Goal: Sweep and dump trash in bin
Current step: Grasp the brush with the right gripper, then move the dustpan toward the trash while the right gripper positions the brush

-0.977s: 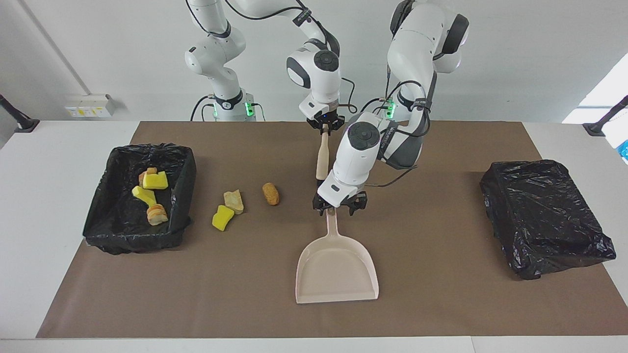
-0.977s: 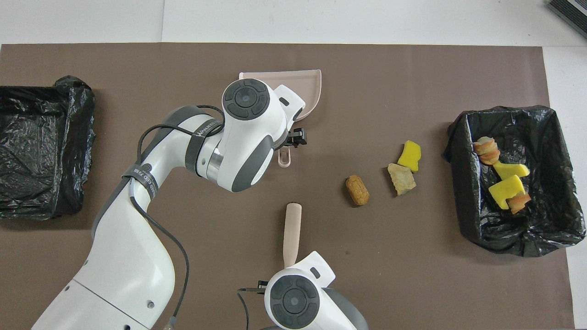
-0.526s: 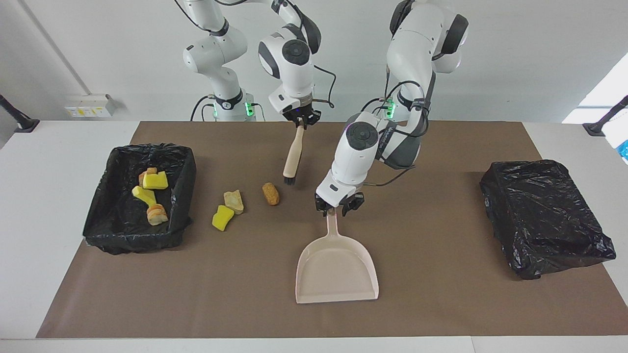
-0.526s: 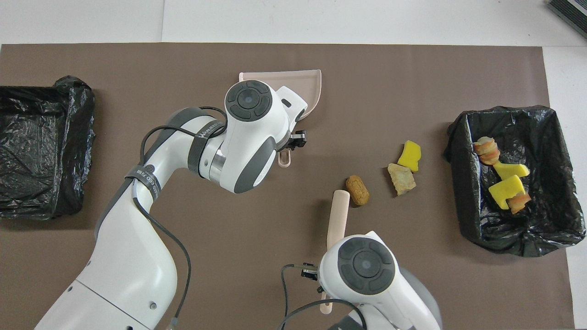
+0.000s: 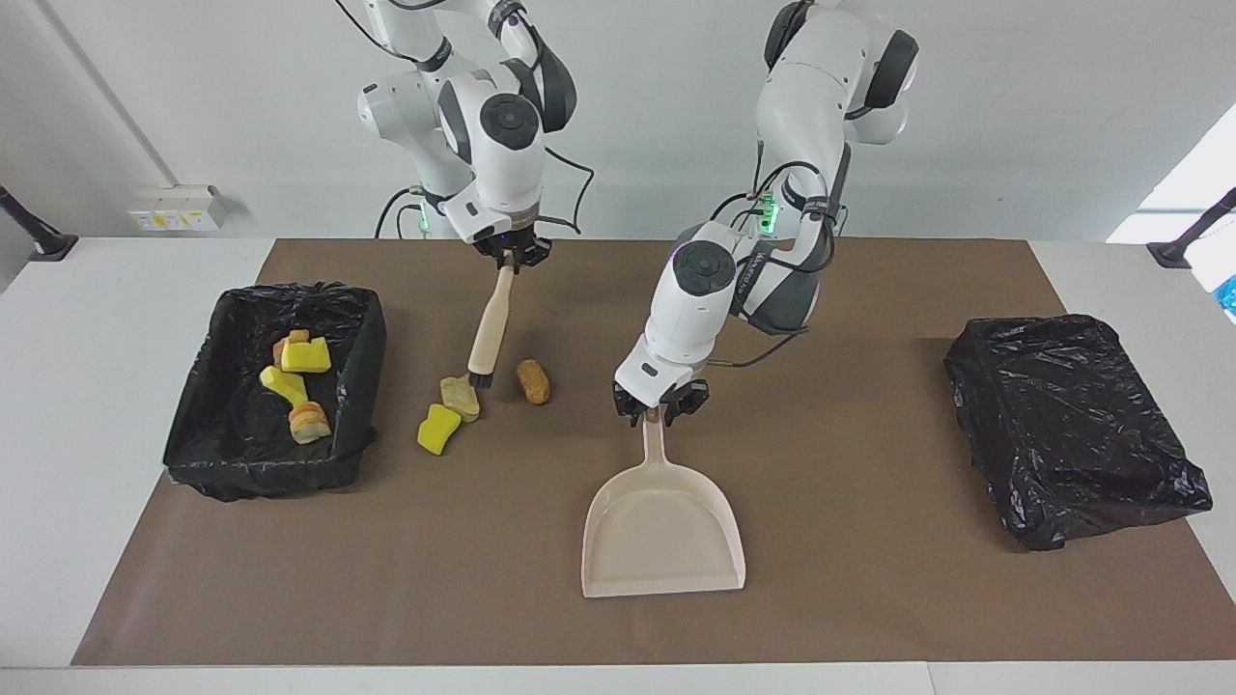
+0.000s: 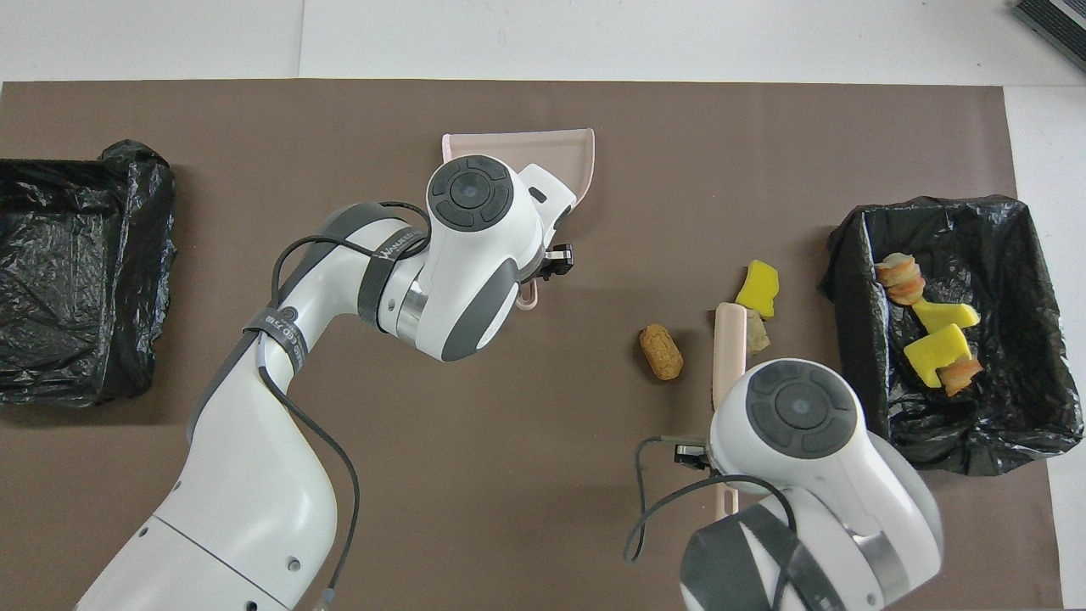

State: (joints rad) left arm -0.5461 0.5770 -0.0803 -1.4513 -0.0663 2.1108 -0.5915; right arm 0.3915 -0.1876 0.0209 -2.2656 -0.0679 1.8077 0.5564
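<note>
Three loose pieces of trash sit left of centre in the facing view: a yellow sponge [image 5: 438,429], a beige lump [image 5: 461,397] and a brown lump [image 5: 532,380], all between the open bin [image 5: 273,391] at the frame's left and the dustpan [image 5: 663,521] at lower centre. Four more pieces already lie inside that bin.

Your right gripper [image 5: 510,257], upper left of centre, has its fingers closed on the top of the brush [image 5: 490,326]. The brush hangs nearly upright, slightly tilted, and its dark bristles sit at the beige lump — touching it or just above it; you cannot tell which. The brown lump lies just beside the bristles on the dustpan's side, the sponge just below them in the frame.

What your coming move turns on: the dustpan's mouth opens toward the bottom of the frame, its long axis running up the picture, while the trash lies off to its left, level with the handle. A straight sweep toward the pan would likely meet its side wall, not its mouth.

Your left gripper [image 5: 660,403] is at the dustpan's handle with its fingers still closing, pan flat on the surface, so you would probably need to turn or shift the pan first.

A second bin [image 5: 1072,425] sits at the right — well apart, nothing in the way.
</note>
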